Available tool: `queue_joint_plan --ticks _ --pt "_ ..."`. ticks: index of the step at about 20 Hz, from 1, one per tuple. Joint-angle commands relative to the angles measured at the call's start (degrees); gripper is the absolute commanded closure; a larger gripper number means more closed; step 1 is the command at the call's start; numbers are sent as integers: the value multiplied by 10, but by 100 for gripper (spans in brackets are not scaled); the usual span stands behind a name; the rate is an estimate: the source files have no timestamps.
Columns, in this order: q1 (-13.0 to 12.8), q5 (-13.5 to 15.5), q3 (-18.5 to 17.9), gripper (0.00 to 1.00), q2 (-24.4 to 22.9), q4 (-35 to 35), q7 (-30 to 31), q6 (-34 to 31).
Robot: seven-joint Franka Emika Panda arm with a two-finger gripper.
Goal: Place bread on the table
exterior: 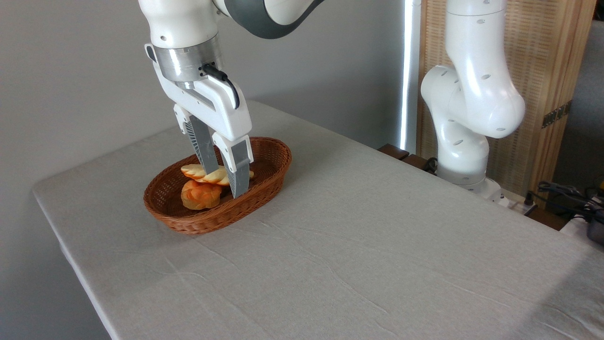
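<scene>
Jaws are spread at the braided loaf point(211, 175) in the wicker basket point(267, 171), left of centre; we cannot tell if they pinch it yet. We judge it light and soft: grip mid-length, gently. Surface point(377, 245) awaits.

Count, fixed camera view.

Counter point(377, 245): 1, covered in light grey wrinkled cloth.

Wicker basket point(269, 177): 1, brown, oval, standing on the counter.

Baked items inside the basket: 2 in total.
- braided loaf point(210, 174): 1, pale golden-yellow, elongated, lobed edges.
- round bun point(200, 194): 1, orange, smaller.

Robot arm point(472, 104): 1, white.

Gripper point(225, 178): 1, with 2 fingers point(239, 167), grey pads.

Black cable loop point(226, 80) at the wrist: 1.

Wooden slatted screen point(538, 71) behind the arm base: 1.

Cables at the far right edge: tangled, number cannot be told.
</scene>
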State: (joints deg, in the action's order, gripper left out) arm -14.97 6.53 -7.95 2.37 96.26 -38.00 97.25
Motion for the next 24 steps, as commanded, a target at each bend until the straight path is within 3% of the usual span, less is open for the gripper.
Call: queue_joint_plan --ticks 1,11,16,20,24 --pt "2 -9 -4 0 -3 -6 -5 -17" --pt "4 -8 -3 0 -17 11 -8 -9" --pt "-3 -3 1 0 -74 102 -7 50" --pt "-45 -1 2 0 -90 159 -7 88" --pt "-97 0 3 0 -90 161 20 104"
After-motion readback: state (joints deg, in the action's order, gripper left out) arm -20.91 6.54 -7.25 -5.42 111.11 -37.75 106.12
